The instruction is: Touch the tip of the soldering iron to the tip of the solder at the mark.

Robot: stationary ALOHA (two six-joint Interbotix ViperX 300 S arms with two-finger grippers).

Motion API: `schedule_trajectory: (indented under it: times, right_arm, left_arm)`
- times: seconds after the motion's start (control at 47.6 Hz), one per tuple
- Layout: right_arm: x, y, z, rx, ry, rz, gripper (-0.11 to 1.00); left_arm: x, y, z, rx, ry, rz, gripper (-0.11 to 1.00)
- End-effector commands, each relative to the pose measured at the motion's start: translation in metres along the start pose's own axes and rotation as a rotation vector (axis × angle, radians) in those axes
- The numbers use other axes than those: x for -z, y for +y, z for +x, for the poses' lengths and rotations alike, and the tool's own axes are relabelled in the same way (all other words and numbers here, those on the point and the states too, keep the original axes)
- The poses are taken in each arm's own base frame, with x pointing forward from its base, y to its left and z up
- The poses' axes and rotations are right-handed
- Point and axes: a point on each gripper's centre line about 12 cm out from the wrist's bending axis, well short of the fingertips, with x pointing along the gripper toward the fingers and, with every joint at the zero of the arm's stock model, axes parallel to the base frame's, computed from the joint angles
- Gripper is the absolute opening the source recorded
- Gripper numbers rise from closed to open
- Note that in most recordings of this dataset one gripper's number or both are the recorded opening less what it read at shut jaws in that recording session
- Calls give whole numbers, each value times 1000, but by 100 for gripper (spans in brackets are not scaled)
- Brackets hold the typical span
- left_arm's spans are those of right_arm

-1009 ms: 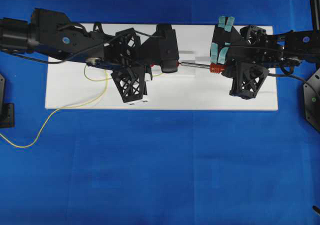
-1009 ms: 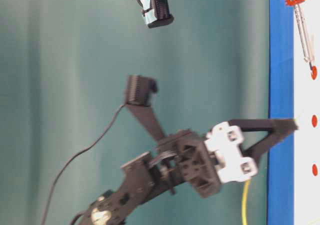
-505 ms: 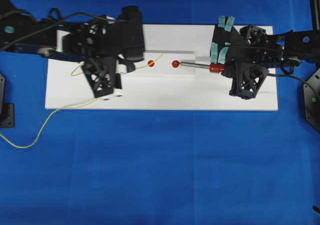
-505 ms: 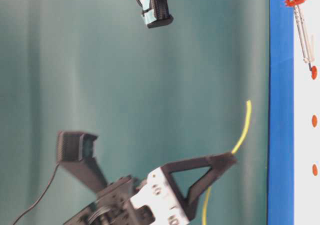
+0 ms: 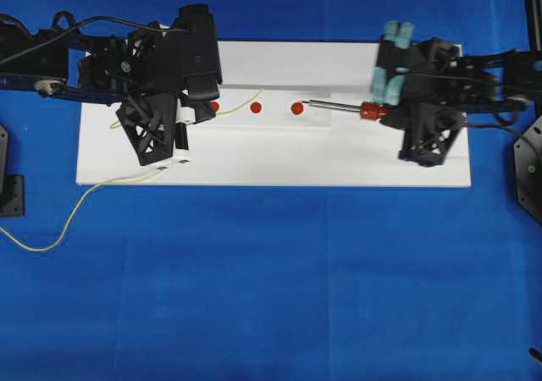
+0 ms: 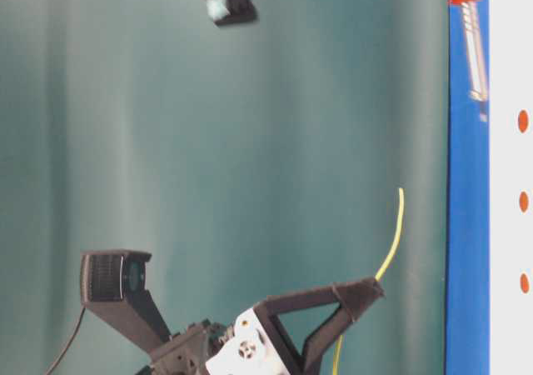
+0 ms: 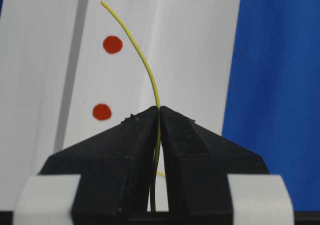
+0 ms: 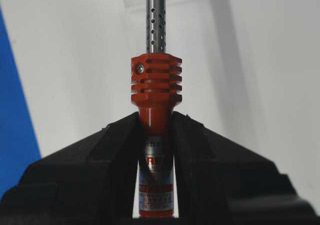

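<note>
The left gripper (image 7: 159, 116) pinches the solder (image 7: 135, 47); the right gripper (image 8: 156, 122) clamps the soldering iron (image 8: 155, 92) handle.

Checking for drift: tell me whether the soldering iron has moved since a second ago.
Yes. The soldering iron has lifted slightly: in the overhead view its tip sat at the right red mark, now just right of it.

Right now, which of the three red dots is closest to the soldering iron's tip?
The rightmost dot in the overhead view: the soldering iron points at it, its tip just beside it. The middle dot and left dot sit farther along the white board.
</note>
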Motion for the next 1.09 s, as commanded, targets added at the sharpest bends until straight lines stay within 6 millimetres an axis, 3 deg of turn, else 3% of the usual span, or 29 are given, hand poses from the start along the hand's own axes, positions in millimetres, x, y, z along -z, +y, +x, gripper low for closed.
schedule_trajectory:
  times: [0.0, 0.252, 0.399, 0.631, 0.736, 1.072]
  right_arm:
    - [-2, -1, -21, -11, -81, 1, 6]
    - [14, -5, -52, -32, -200, 53, 6]
    - [17, -5, -51, -36, -213, 60, 6]
    - [5, 1, -49, -66, -275, 63, 6]
    - [6, 14, -51, -115, -289, 54, 6]
    - [15, 89, -58, -362, -342, -83, 6]
  left_arm:
    - [-6, 0, -11, 0, -41, 0, 2]
    - [4, 1, -19, 0, -63, -2, 2]
    - [9, 4, -23, -4, -92, -9, 2]
    - [14, 0, -28, 9, -112, -39, 2]
    - [18, -15, -34, 47, -116, -61, 2]
    - [50, -89, -57, 270, -181, -61, 2]
